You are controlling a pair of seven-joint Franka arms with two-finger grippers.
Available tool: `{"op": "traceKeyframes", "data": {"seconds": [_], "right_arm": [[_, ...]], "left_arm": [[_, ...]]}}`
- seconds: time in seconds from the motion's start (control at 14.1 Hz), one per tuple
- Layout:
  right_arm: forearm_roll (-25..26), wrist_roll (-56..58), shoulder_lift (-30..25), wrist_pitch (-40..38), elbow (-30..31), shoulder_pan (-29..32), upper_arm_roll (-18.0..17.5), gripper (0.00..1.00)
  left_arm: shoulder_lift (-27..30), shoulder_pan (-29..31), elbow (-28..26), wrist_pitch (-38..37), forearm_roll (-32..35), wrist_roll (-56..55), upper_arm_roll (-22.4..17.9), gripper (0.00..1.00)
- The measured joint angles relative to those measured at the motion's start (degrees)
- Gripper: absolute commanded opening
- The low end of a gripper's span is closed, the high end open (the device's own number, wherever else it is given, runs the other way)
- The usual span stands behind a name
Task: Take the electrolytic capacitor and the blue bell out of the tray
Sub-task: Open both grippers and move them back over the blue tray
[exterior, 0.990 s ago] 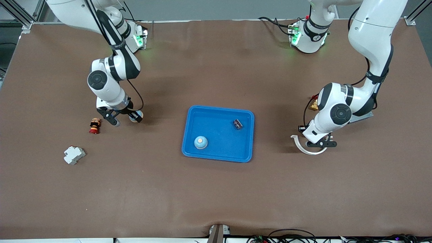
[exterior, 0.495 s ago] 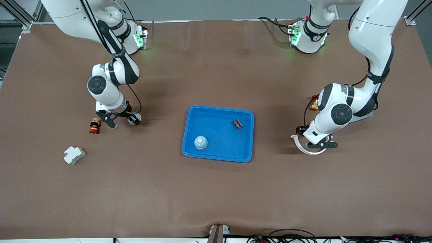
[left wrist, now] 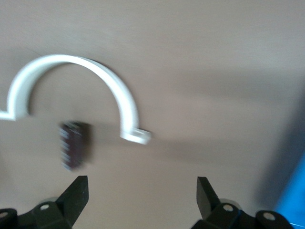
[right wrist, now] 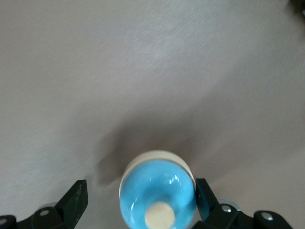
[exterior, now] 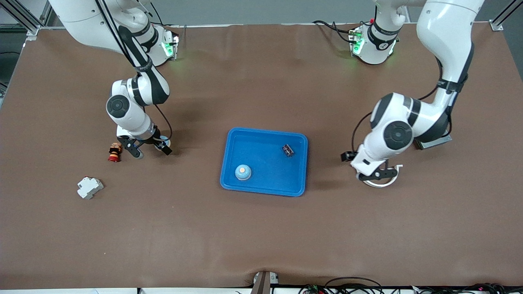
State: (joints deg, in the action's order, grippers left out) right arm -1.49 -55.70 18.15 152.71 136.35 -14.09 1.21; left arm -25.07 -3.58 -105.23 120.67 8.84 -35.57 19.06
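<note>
- White circuit breaker [exterior: 90, 187] lies lowest in the front view, low in the frame toward the right arm's end of the tabletop [exterior: 261, 237].
- Mid-frame sits the blue tray [exterior: 264, 190] — inside it a blue bell [exterior: 242, 172] near the lower rim and a small dark capacitor [exterior: 287, 150] near the upper corner, well apart.
- Left gripper [exterior: 374, 174] hangs well above a white curved clamp [exterior: 384, 182] toward the left arm's end; its wrist view shows the fingers [left wrist: 78, 188] spread open, holding nothing, with the clamp and a second dark capacitor [left wrist: 74, 144] lying on the tabletop inside the clamp's arc.
- Red-and-yellow push button [exterior: 115, 152] lies beside the right gripper [exterior: 149, 149].
- Right gripper's fingers [right wrist: 76, 193] stand open around a second blue bell [right wrist: 158, 191] on the tabletop — not closed on it.
</note>
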Motion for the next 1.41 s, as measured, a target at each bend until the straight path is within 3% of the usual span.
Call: {"op": "traceKeyframes", "data": {"seconds": [0.21, 0.42, 0.64, 0.99, 1.41], "right_arm": [[-0.05, -8.4, -1.1, -14.45, -9.94, -2.59, -1.29, 1.0], [-2.31, -15.69, -1.32, -20.77, -18.25, -6.83, -1.56, 1.0], [-4.72, -20.87, 0.38, -22.67, -23.3, -8.96, -1.59, 1.0], [-4.92, -33.21, 9.4, -23.01, -35.83, -12.43, -1.61, 1.0], [-4.91, -40.99, 18.71, -23.28, -46.17, -15.48, -1.56, 1.0]], "left_arm": [[-0.43, -3.14, 2.4, -2.16, 0.0, -11.99, 4.76, 1.0], [-2.86, -8.84, 4.13, -2.06, 0.0, -24.45, 5.0, 1.0], [-8.49, -11.77, 8.48, -1.1, 0.0, -38.41, 4.97, 1.0], [-15.04, -13.51, 12.98, 4.61, 0.0, -51.78, 4.82, 1.0], [-16.67, -13.5, 13.34, 9.15, 0.0, -54.73, 4.3, 1.0]]}}
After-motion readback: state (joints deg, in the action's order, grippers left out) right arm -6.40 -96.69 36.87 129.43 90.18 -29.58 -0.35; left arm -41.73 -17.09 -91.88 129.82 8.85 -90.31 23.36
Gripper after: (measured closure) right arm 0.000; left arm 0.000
